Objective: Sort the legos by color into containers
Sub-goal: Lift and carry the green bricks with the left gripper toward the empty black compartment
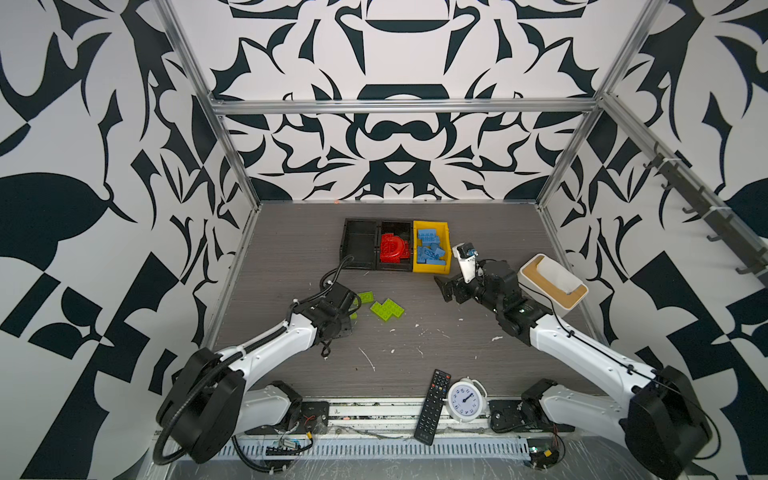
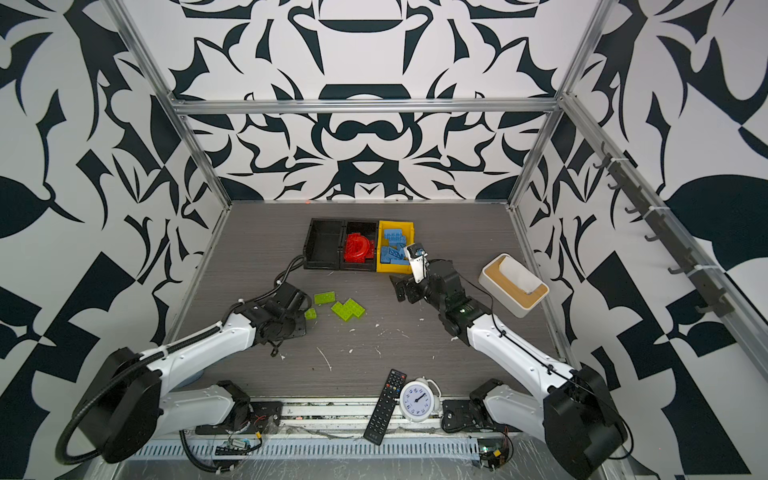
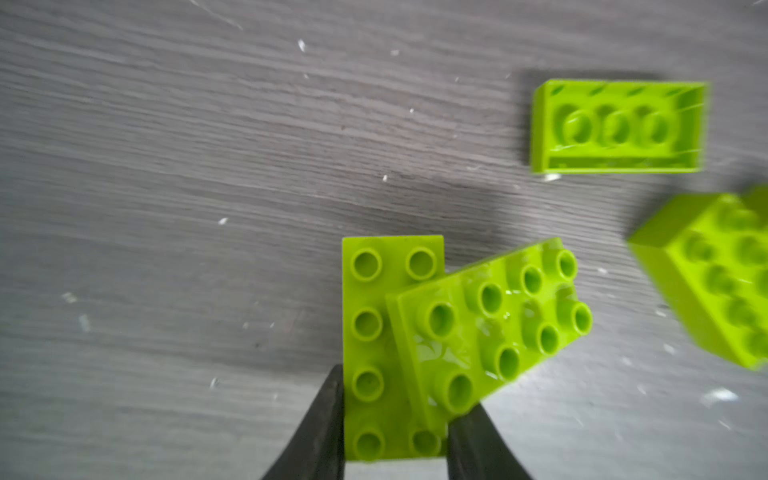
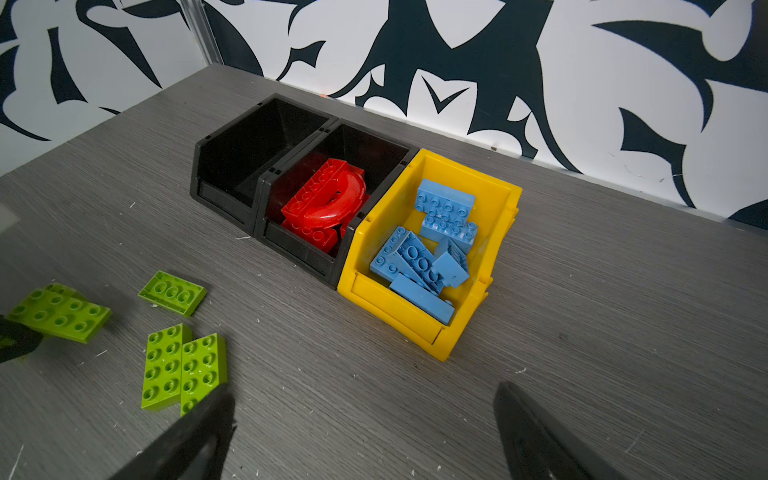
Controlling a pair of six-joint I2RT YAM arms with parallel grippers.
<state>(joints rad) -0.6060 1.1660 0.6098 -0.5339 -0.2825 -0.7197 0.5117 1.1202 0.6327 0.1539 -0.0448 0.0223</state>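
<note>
My left gripper [image 3: 395, 436] is shut on the short end of a flat lime green lego [image 3: 370, 328], and a second green lego [image 3: 494, 324] lies skewed on top of it. In both top views the wrist hides these jaws, and only a green corner [image 2: 310, 313] shows. An upturned green lego [image 1: 365, 296] and a side-by-side green pair [image 1: 387, 309] lie on the table just beyond. My right gripper [image 1: 446, 289] hangs open and empty in front of the yellow bin [image 1: 432, 271], which holds blue legos [image 1: 432, 249]. Of the joined black trays, the left one [image 1: 345, 245] is empty and the right one [image 4: 299, 253] holds red legos [image 1: 392, 248].
A white box with a tan rim [image 1: 552, 286] stands just right of my right arm. A black remote [image 1: 433, 407] and a white clock [image 1: 465, 399] lie at the table's front edge. Small white scraps dot the grey table [image 1: 291, 249]. Patterned walls close in three sides.
</note>
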